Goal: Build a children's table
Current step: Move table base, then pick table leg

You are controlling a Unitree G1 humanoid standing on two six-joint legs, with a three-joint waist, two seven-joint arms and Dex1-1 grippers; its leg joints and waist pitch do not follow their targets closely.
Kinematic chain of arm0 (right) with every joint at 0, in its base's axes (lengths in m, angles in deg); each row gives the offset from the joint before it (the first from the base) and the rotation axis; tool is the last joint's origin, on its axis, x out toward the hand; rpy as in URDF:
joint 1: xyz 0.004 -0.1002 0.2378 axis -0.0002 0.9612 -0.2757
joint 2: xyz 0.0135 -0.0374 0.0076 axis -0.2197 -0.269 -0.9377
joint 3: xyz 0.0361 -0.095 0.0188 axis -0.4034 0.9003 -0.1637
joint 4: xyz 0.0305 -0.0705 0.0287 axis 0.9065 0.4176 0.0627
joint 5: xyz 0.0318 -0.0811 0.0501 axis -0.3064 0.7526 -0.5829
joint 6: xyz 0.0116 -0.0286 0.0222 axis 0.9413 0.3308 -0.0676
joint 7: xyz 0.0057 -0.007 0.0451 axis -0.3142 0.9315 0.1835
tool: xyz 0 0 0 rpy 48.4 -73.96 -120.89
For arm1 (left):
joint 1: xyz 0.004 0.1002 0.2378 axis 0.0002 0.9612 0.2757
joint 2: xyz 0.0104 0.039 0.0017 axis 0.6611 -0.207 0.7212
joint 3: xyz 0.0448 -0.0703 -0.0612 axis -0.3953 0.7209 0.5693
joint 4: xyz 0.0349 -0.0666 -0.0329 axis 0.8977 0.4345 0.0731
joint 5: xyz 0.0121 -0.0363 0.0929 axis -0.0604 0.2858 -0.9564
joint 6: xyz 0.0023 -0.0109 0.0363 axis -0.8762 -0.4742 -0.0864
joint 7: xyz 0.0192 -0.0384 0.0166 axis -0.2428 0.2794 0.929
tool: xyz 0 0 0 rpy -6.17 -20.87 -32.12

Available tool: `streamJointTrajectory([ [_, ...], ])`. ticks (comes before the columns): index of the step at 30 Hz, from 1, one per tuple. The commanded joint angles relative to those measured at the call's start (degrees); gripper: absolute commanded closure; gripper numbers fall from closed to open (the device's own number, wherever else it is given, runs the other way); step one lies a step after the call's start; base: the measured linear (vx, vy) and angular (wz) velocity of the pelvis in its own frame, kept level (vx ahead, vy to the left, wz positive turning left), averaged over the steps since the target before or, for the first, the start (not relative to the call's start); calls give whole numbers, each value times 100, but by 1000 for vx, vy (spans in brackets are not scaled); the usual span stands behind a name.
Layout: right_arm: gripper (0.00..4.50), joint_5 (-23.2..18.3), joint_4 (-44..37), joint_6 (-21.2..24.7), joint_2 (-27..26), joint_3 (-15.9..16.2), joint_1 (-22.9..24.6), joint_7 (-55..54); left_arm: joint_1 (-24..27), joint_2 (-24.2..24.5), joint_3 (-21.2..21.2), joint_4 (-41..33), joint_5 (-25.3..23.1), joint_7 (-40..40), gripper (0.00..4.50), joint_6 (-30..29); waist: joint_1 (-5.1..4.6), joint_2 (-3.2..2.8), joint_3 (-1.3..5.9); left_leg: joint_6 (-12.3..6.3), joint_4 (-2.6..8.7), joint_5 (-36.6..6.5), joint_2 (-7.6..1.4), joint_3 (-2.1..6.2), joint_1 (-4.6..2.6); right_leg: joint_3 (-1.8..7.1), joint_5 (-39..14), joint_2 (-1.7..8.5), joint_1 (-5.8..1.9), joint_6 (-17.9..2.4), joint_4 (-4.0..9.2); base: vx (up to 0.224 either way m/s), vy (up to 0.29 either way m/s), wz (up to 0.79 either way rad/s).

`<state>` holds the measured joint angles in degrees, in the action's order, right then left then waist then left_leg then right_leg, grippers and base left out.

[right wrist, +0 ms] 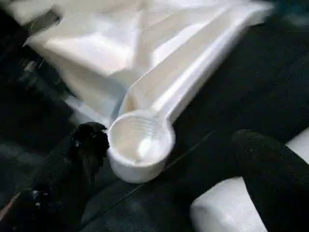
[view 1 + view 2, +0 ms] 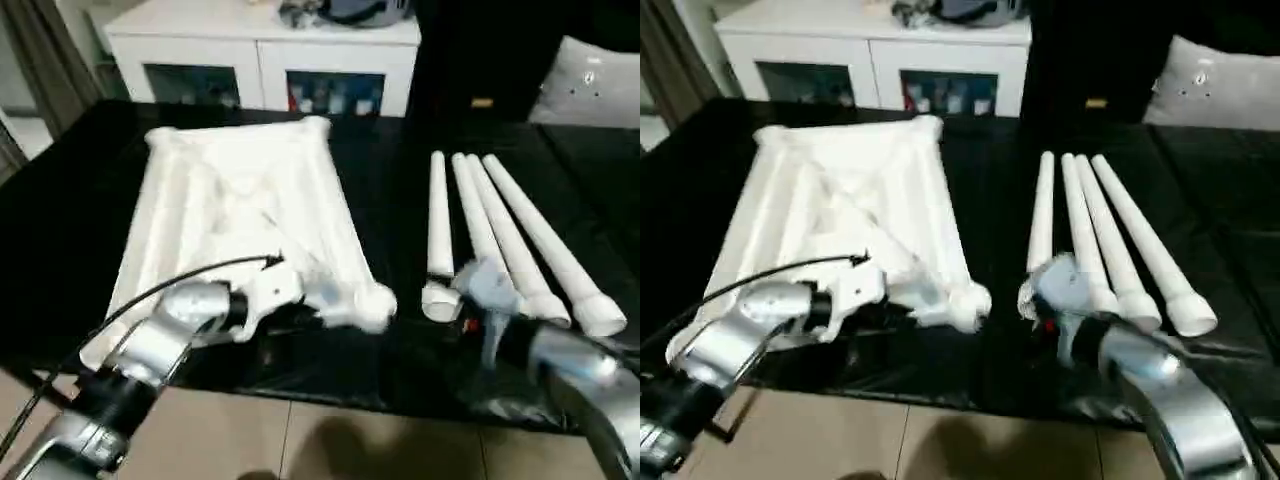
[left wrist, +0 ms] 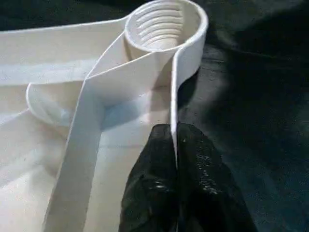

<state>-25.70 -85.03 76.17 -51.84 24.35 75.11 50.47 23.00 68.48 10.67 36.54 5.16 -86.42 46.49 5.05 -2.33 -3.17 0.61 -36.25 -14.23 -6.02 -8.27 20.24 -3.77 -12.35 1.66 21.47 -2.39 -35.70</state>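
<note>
The children's table top [image 2: 240, 210] lies underside up on the left half of the black work table [image 2: 60, 220]. Its ribs and round corner sockets face up. My left gripper [image 3: 174, 133] is shut on the thin rim wall [image 3: 173, 96] just left of the near right corner socket [image 3: 164, 24]. Four white tapered legs [image 2: 500, 230] lie side by side to the right, thick ends toward me. My right gripper [image 1: 171, 137] is open above the table between that socket [image 1: 140, 142] and the nearest leg end [image 1: 227, 208], holding nothing.
A white cabinet with glass doors [image 2: 260, 60] stands behind the work table. A grey cushion [image 2: 590, 85] sits at the back right. The table's front edge meets tiled floor [image 2: 300, 440]. A black cable [image 2: 180, 275] arcs over my left forearm.
</note>
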Motion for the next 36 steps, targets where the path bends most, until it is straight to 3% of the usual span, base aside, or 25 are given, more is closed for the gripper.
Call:
streamJointTrajectory([
  [1,0,-240,-83,191,-75,-148,-102,-49,-120,-10,107,142,-74,94,449,203,47,42,314,-383,479,-244,-739,333,50,479,-1015,890,-290,-933,485,0,0,0],
  [5,0,-28,-62,199,-267,-100,-360,-418,-75,-7,60,117,-30,-96,449,199,36,41,358,-516,445,167,-744,323,49,455,-48,877,-267,-1145,363,0,0,0],
  [7,0,91,-10,231,-342,-76,-446,-604,-53,8,55,79,-29,-139,449,156,36,43,343,-525,445,63,-746,306,32,458,-111,878,-255,-1172,383,0,0,0],
  [8,0,589,250,455,-576,-27,-762,-1303,13,15,113,-27,57,-219,449,118,32,48,332,-473,460,-38,-743,299,32,455,-285,878,-259,-1182,396,0,0,0],
  [9,0,589,250,455,-576,-27,-762,-1303,13,15,113,-27,57,-219,405,118,-30,40,309,-342,505,-91,-725,316,53,432,-515,852,-255,-1195,393,0,0,0],
  [10,0,651,373,655,-695,-65,-905,-1524,41,16,148,-90,109,-237,393,69,14,33,319,-248,485,-269,-742,299,-14,454,-780,875,-236,-1126,446,0,0,0],
  [12,0,675,648,1447,-1036,-286,-1301,-2091,143,32,306,-348,325,-222,389,-58,-5,22,312,-121,498,-315,-725,297,-10,477,-876,875,-246,-1159,438,0,0,0],
  [13,0,675,648,1447,-1036,-286,-1301,-2091,143,32,306,-348,325,-222,382,-58,-9,22,316,-92,498,-328,-736,301,-21,480,-850,882,-242,-1179,422,0,0,0],
  [15,0,697,907,2008,-1193,-334,-1685,-2392,257,80,483,-623,491,-159,359,-166,-26,8,302,-15,525,-364,-742,314,-11,471,-792,854,-243,-1204,410,0,0,0],
  [17,0,752,1323,2197,-1270,-304,-2056,-2520,358,154,630,-937,575,-41,344,-441,-23,-8,301,86,506,-366,-721,288,-12,488,-728,862,-246,-1196,408,0,0,0],
  [23,0,932,2573,2302,-1599,-497,-2792,-2925,470,165,844,-1445,680,132,290,-998,-17,-18,310,146,498,-239,-719,277,-16,490,-622,858,-252,-1167,387,0,0,0],
  [24,0,913,2923,2285,-1666,-566,-2960,-2991,511,145,888,-1642,766,181,275,-1160,-24,0,329,184,494,-166,-714,281,-12,479,-482,875,-269,-1258,342,0,0,0],
  [27,0,945,3616,2267,-1731,-623,-3344,-3196,628,131,921,-2171,915,311,256,-1565,-28,45,331,164,487,-87,-717,258,-12,486,-347,865,-272,-1270,328,0,0,0],
  [32,0,929,4103,2403,-1768,-687,-3596,-3221,734,117,902,-2417,828,467,246,-1705,-24,57,307,40,485,-32,-687,238,15,474,-519,838,-276,-1223,365,0,0,0],
  [36,0,715,4660,2478,-1882,-941,-3791,-3052,780,122,862,-2565,766,561,246,-1881,-18,50,310,27,485,-117,-696,237,14,479,-715,854,-277,-1185,388,0,0,0],
])
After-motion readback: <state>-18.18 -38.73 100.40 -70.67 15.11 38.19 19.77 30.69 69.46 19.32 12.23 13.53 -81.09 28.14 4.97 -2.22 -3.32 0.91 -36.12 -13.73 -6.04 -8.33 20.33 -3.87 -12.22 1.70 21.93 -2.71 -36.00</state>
